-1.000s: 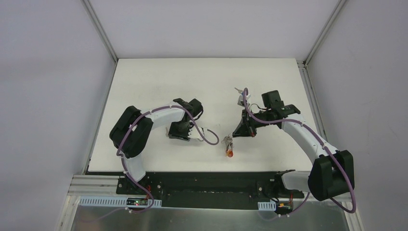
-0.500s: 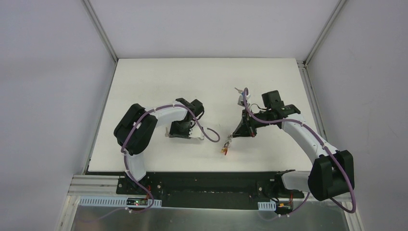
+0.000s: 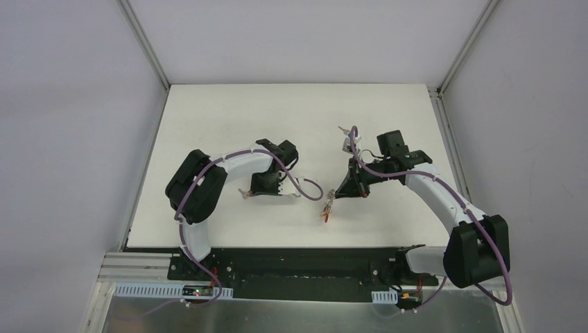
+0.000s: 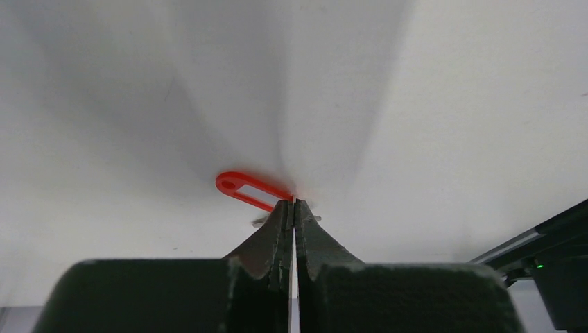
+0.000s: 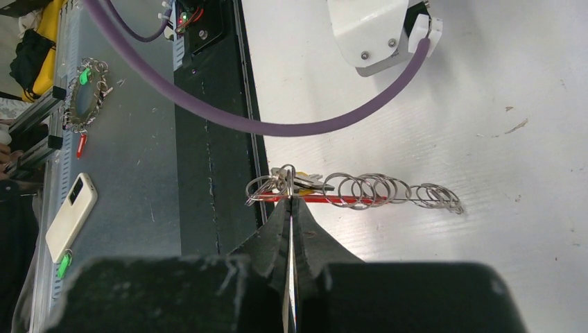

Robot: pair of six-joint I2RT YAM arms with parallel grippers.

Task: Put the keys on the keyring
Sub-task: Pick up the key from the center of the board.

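Note:
My left gripper (image 4: 293, 202) is shut on the end of a key's red oval tag (image 4: 249, 189), low over the white table; silver bits of the key poke out on both sides of the fingertips. From above, that key pokes out to the left of the left gripper. My right gripper (image 5: 291, 201) is shut on the keyring (image 5: 333, 199), seen edge-on as a thin red bar strung with small metal rings (image 5: 374, 187). Silver keys (image 5: 308, 183) with a touch of yellow hang on it by the jaws. In the top view the keyring (image 3: 326, 208) dangles just left of the right gripper (image 3: 335, 197).
The table's near edge and a black rail (image 3: 298, 260) run below both grippers. The left arm's purple cable (image 3: 308, 189) loops between them. A small silver item (image 3: 342, 129) lies at the back. A phone (image 5: 69, 215) and a chain loop (image 5: 87, 94) lie off the table.
My left gripper has closed from open onto the red tag. The right gripper, still shut, has kept the keyring in about the same place.

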